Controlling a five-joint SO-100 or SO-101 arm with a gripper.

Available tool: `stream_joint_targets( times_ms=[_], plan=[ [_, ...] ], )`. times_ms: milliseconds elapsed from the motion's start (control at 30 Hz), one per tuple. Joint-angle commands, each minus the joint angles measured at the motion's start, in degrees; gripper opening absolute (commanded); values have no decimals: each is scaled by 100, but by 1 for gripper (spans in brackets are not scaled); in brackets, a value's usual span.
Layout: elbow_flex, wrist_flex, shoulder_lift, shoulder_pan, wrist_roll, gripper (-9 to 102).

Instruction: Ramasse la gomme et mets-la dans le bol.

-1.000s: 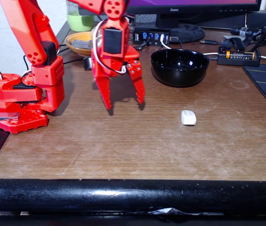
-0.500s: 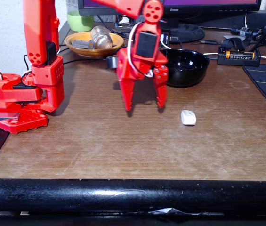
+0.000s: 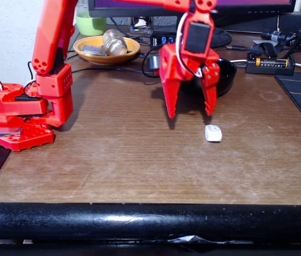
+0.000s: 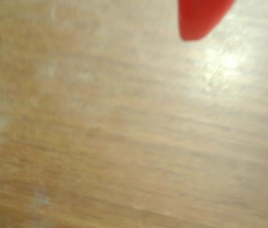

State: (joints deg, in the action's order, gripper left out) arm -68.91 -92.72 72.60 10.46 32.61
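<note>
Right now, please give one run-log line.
phase: approach | jaws: open, above table | eraser: on table, free | black bowl: behind gripper

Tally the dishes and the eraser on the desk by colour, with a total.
Black: 1, the bowl
Yellow-orange: 1, the dish
White: 1, the eraser
Total: 3

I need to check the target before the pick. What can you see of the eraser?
The eraser is a small white, matte block with rounded corners. It lies flat on the brown wooden table, in front of the black bowl. Nothing else touches it. In the fixed view, the open red tool hangs just up and left of it, empty.
</note>
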Motion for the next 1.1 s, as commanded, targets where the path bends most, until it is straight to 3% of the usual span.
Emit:
stream_joint_targets(
  times_ms=[0,333,1067],
  plan=[
    [686,-132,-70,-26,26,30],
    [2927,-1011,-1283,-141,-18,29],
    [3349,-1020,-2013,-492,-132,29]
  ],
)
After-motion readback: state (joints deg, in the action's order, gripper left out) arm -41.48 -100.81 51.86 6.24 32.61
